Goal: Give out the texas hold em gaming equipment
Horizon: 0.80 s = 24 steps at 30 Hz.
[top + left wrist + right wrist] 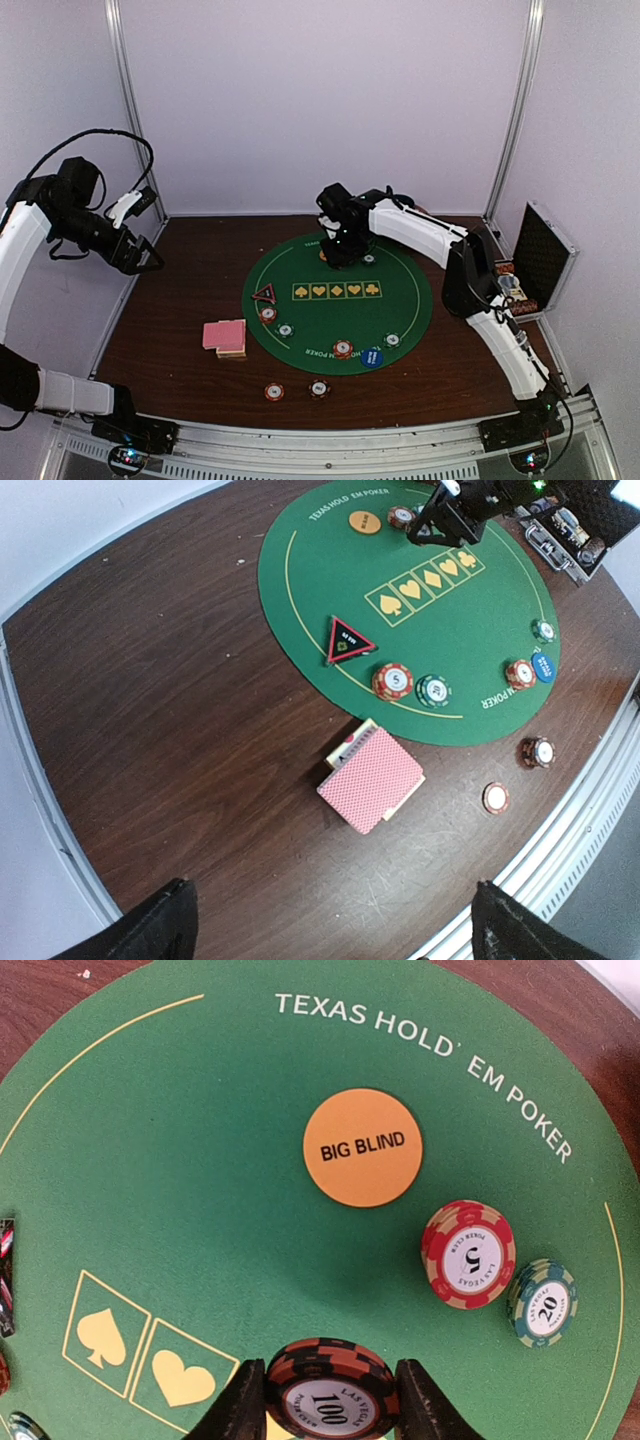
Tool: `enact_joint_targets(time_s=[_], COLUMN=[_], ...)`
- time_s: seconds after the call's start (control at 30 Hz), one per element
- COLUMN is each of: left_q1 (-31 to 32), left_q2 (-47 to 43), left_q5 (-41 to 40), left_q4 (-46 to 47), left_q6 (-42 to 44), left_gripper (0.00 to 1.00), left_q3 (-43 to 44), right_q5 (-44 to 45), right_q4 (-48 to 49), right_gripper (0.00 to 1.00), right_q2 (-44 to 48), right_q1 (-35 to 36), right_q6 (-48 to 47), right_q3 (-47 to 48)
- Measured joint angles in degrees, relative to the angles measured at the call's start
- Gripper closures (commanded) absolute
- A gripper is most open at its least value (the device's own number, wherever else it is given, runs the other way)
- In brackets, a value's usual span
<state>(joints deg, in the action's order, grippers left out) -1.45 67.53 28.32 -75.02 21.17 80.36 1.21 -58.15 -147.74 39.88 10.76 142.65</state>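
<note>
My right gripper (pixel 330 1410) pinches the 100 chip (pixel 328 1385) at bottom centre of the frame, the red 5 chip (pixel 468 1253) sits up-right of it, and my left gripper (pixel 143 257) gapes idle, far left.

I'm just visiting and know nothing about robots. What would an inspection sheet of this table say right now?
Surface: brown wooden table with a round green poker mat in the middle.
Job's things: pink card deck left of the mat; triangle marker, orange disc, blue disc and poker chips on the mat; two chips on bare wood.
Clutter: open black case at the right edge.
Grippers: left gripper open and empty; right gripper shut on a chip marked 100.
Cables: black cable looping over the left arm.
Surroundings: plain white walls.
</note>
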Motion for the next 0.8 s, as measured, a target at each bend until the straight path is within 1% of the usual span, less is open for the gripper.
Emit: enact_joint_targets(time_s=[0.37,0.43,0.7,0.8], left_q1=[0.0,0.0,0.0,0.0], left_q2=[0.0,0.0,0.0,0.0], left_q5=[0.0,0.0,-0.3,-0.4], left_q4=[0.0,0.0,0.1,0.1], left_q6=[0.0,0.0,0.2,0.2], left_gripper=[0.02,0.03,0.03,0.02], left_q3=[0.0,0.0,-0.2,-0.5], right_q5=[0.1,0.1,0.3,0.4], right_q4=[4.1,4.8,7.9,8.2], right_gripper=[0.66,0.63,0.43,0.42], right_q2=[-3.9,-4.6,-5.5,-5.5], right_q1=[-0.4,-0.5,-0.5,-0.5], right_q6=[1.6,1.8,3.1,3.6], right_q3=[0.0,0.0,0.0,0.0])
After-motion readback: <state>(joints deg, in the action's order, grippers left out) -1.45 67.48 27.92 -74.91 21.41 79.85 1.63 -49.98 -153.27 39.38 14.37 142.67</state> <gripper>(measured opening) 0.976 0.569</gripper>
